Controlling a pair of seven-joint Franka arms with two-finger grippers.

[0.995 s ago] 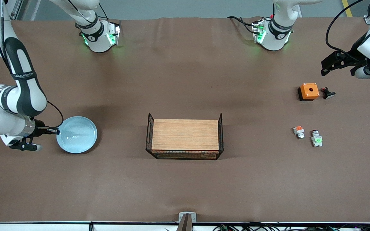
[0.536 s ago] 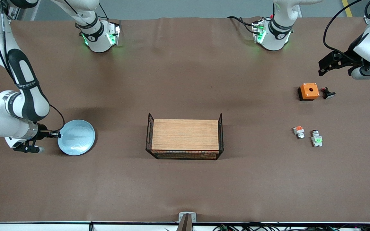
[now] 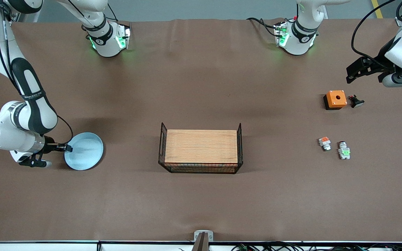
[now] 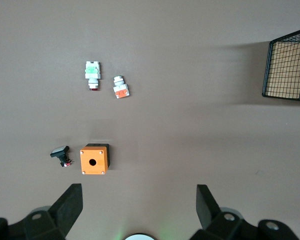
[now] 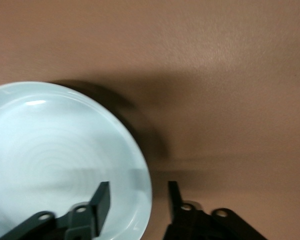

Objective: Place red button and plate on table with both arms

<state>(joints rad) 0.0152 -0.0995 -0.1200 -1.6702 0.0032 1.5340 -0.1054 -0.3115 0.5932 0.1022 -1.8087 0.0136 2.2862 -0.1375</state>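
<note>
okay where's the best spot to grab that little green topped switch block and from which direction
Grip the red button across its white-grey body, coming straight down. It lies flat on the table beside the orange-topped block, with a gap between them. The left end effector is open, over the table near the orange box.

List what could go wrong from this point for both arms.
1. The right gripper straddles only the rim of the round glossy pale-blue plate, which appears tilted; it could slip out.
2. The tiny white-grey switch block with the green top lies close beside a similar orange-topped block; the open left gripper, over the brown table near the orange box with a hole, might take the wrong one.
</note>
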